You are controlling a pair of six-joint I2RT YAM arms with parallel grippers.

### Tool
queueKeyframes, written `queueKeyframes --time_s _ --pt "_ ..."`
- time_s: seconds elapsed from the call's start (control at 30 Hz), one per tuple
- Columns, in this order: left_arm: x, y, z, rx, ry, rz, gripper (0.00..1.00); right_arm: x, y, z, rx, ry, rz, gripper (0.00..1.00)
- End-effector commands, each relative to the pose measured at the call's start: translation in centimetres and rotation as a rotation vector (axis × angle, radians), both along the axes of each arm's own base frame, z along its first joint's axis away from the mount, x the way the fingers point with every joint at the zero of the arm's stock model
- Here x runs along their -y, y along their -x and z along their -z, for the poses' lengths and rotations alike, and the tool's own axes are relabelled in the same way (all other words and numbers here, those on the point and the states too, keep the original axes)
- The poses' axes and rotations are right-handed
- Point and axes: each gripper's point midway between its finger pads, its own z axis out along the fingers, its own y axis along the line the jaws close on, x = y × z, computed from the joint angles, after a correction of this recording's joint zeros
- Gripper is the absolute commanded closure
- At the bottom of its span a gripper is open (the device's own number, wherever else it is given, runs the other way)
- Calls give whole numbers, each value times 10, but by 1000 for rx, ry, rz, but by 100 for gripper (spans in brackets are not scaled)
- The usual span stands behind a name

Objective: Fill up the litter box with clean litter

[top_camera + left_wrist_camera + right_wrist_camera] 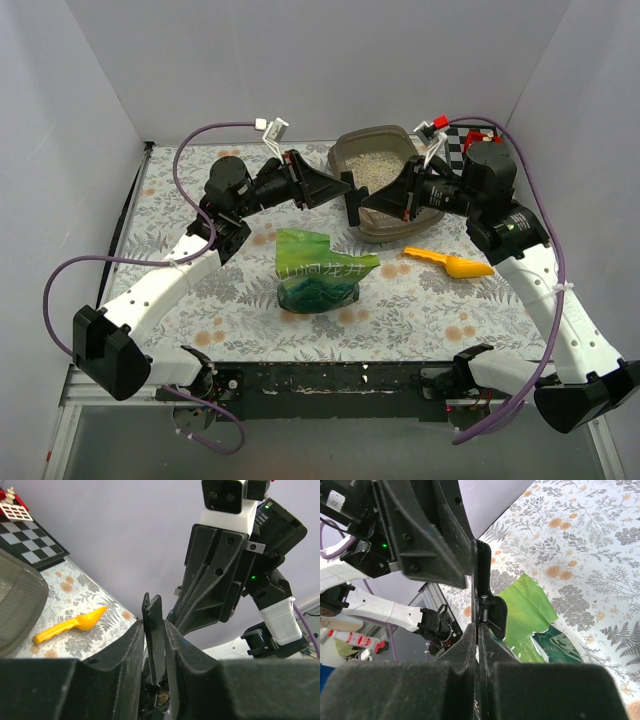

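Stretching wide beneath both my arms, the table [200, 200] wears a floral cloth and is the biggest thing in view. Next comes the box [375, 133], set at the far side a little right of centre. Litter [378, 166] lies inside it as a pale patch in the far half (the near half is hidden under my right wrist, so I cannot tell how far it spreads). The bag [315, 270] sits crumpled in the middle of the table, nearer to me than the box and apart from it, with a crinkled light green top above a darker base.

My left gripper [345, 188] points right and my right gripper [362, 205] points left. They meet tip to tip just over the box's near left corner.

The scoop [452, 264] lies flat on the cloth to the right of the bag, near the box but not touching it, bowl to the right. The board [478, 133] shows only a checkered corner behind my right arm.

Smallest is the clip [152, 625], a thin black plate with a little spring. In the left wrist view it stands upright between my left fingers, which are still closing on it. In the right wrist view my right fingers are pressed together on its edge, with only a hairline seam between them.
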Motion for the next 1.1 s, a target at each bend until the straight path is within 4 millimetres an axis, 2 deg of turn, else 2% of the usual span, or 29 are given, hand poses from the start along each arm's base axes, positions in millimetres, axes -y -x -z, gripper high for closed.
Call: queueKeyframes --time_s 0.0,0.27,0.33,0.37,0.43,0.47,0.53,0.63,0.77,0.9,1.07 --pt "-11 10 -17 62 40 -11 84 -4 -2 -13 45 -36 6 99" --pt "-13 19 -27 104 94 24 99 -9 6 -8 26 -33 -38 99" --pt "-13 21 -29 112 101 35 100 -9 7 -6 22 -21 -45 99" --pt "-13 22 -29 112 100 39 100 -8 7 -7 25 -14 -39 90" --pt "-14 24 -30 115 96 44 100 -4 10 -12 50 2 -36 59" --pt "-14 25 -30 118 89 43 100 -1 11 -16 64 18 -25 49" --pt "-15 27 -29 122 70 41 100 7 15 -28 109 43 -11 40" --pt "-19 30 -31 135 55 36 100 17 22 -35 154 75 10 37" --pt "-23 37 -32 141 45 41 100 21 28 -34 176 85 5 34" --pt "-25 45 -35 136 72 60 100 13 29 -28 158 51 -35 33" --pt "-23 51 -33 104 115 108 100 4 35 -37 166 -31 -101 33"
